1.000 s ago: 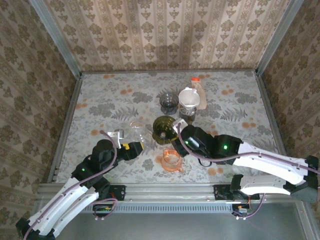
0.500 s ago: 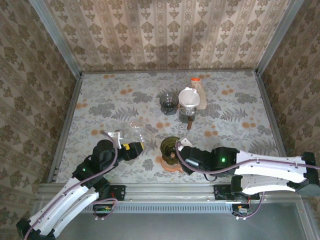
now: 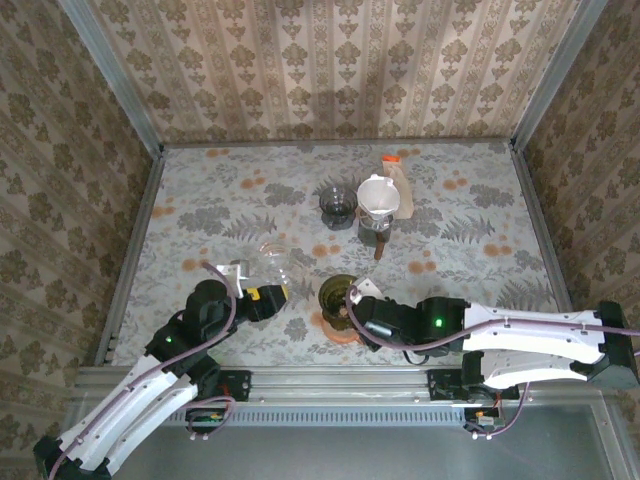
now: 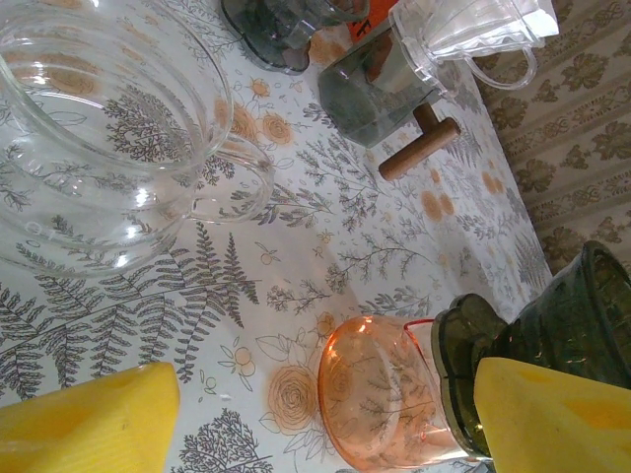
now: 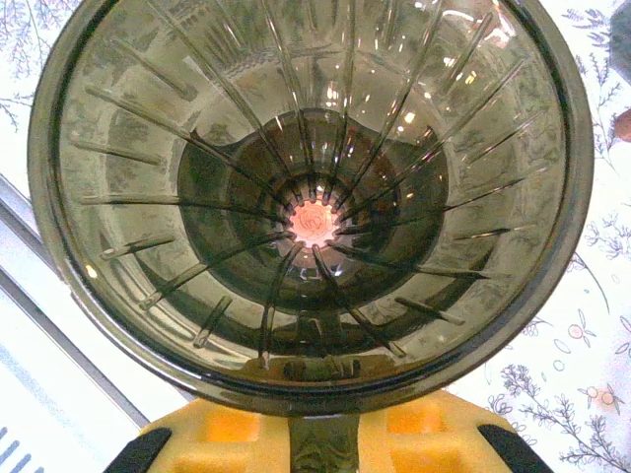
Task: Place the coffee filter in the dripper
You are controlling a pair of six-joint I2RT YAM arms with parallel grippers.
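- Right pincer, near side of the translucent orange cup: pads clamped on the handle of the dark green ribbed glass dripper, mouth up.
- An orange glow shows through the dripper's drain hole. It looks centred over the orange cup, presumably so that it can seat there as a stand.
- Left wrist view: the dripper's foot is at the orange cup's rim. Cannot tell whether it is touching or just above.
- Dripper bowl is bare inside, so no filter is in yet.
- Left pincer, left of the orange cup over the floral worktop: fingers apart, nothing between them. Probably the free one, kept ready for the filter.
- Clear glass carafe, left of and just beyond the orange cup: upright and untouched.
- White paper coffee filter, well beyond the orange cup toward the back wall: nested in a clear plastic cone holder on a dark canister. The holder keeps it open, with its edge easy to pinch.
- Smoky grey glass cup, just left of that holder: not in play.
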